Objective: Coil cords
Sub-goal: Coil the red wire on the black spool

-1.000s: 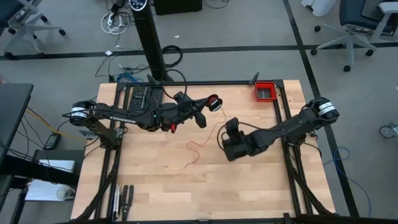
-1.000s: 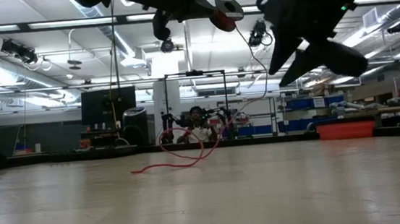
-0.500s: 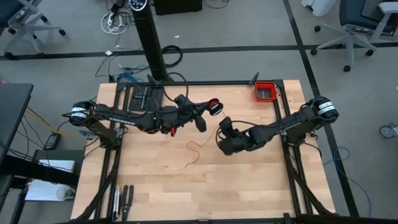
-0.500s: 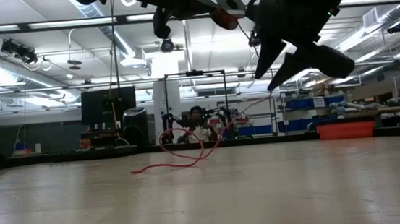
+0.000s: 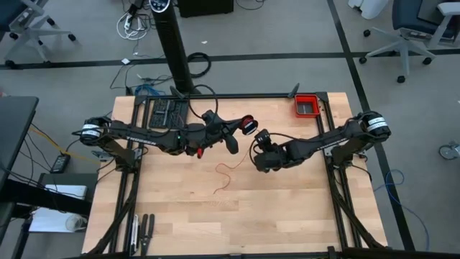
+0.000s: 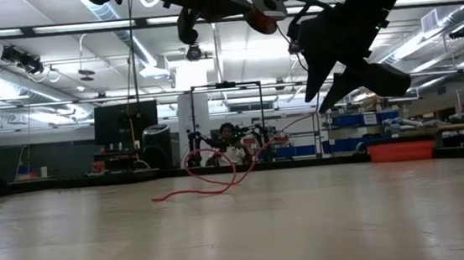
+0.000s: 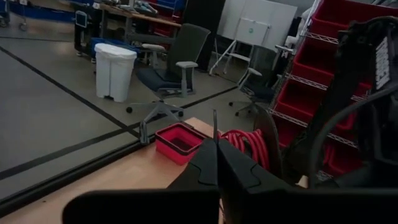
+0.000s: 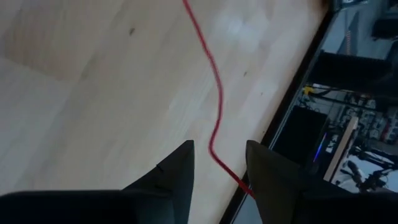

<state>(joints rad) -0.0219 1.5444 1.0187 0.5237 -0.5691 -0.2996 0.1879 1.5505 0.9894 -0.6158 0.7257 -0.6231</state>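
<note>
A thin red cord (image 5: 228, 173) lies in loose waves on the wooden table (image 5: 187, 216). One strand of it rises toward a small black spool (image 5: 248, 124) wound with red cord, which also shows in the left wrist view (image 7: 249, 144). My left gripper (image 5: 236, 137) is shut and holds the spool high above the table (image 6: 265, 7). My right gripper (image 8: 217, 171) is open, hanging above the table just right of the spool (image 5: 260, 150). The red cord (image 8: 214, 112) runs between its two fingers. I cannot tell whether it touches them. My left gripper pinches a thin black edge (image 7: 215, 127) beside the spool's red winding between its two shut fingers. The spool is lifted clear of the table, and the cord trails down from it. The fingers hide the rest of the contact.
A red bin (image 5: 307, 106) stands at the table's far right corner. A black rack (image 5: 167, 111) sits at the far left, and dark tools (image 5: 140, 229) lie at the near left edge. A black post (image 5: 175, 57) rises behind the table. The near half is bare wood.
My right gripper has gone toward the far edge, closing on the spool, and has tipped as it went. My left gripper with the spool has shifted slightly. The cord on the table has kept its place.
</note>
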